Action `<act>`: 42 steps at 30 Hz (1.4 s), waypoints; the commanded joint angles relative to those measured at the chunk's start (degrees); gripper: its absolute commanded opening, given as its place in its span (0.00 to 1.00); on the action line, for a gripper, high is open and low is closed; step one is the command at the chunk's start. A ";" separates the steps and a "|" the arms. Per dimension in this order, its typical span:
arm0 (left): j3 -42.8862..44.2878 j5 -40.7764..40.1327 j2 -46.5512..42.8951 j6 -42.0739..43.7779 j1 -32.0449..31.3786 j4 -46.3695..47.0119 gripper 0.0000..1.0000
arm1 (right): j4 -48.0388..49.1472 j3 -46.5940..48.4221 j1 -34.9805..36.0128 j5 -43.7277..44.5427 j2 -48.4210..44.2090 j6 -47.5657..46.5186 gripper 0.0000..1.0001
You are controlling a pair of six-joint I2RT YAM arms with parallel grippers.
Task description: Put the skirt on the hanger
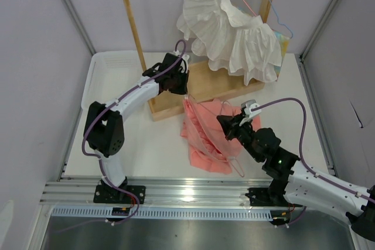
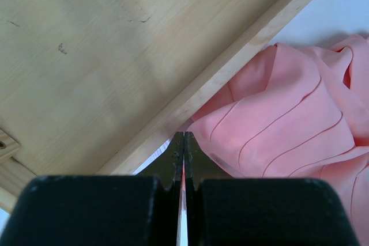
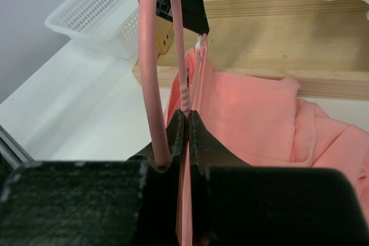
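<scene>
Left gripper (image 1: 185,93): clamped shut on an upper edge of the skirt (image 1: 205,139), that edge raised just in front of the wooden rack base (image 1: 205,86). Rest of the skirt hanging down from there and heaped on the worktop (image 1: 146,144), spreading away from the rack base.

Right gripper (image 3: 187,120): closed on the twisted neck of the pale-pink wire hanger (image 3: 151,56), hook curling up beside one finger. A strip of pink cloth seemingly caught in the same pinch.

Hanger frame thin and hard to trace in the top view. Apparently lying over the heap, long axis running from near the left gripper away from the rack base. Held skirt edge straight ahead of the right gripper, toward the rack base, near but apart.

Judged: both items in hand, skirt not yet on the hanger. Next move dependent on bringing frame and raised edge into line.
</scene>
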 commanded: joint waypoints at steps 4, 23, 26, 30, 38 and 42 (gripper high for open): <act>3.53 0.24 0.42 0.07 -0.21 0.04 0.00 | 3.25 3.02 0.90 -0.15 1.13 -0.06 0.00; 3.36 0.50 0.86 0.15 -0.21 -0.04 0.00 | 4.57 4.07 2.04 0.64 1.75 0.03 0.00; 3.36 0.50 0.86 0.15 -0.21 -0.04 0.00 | 4.57 4.07 2.21 1.00 1.66 0.03 0.00; 3.36 0.59 0.86 0.24 -0.21 -0.22 0.00 | 4.31 4.51 2.30 1.61 1.66 -0.50 0.00; 3.27 0.94 0.77 0.15 -0.21 0.13 0.00 | 4.65 4.07 2.30 2.67 4.73 0.82 0.00; 3.19 1.03 0.68 0.24 -0.21 -0.04 0.00 | 5.27 3.63 2.22 3.37 5.52 1.08 0.00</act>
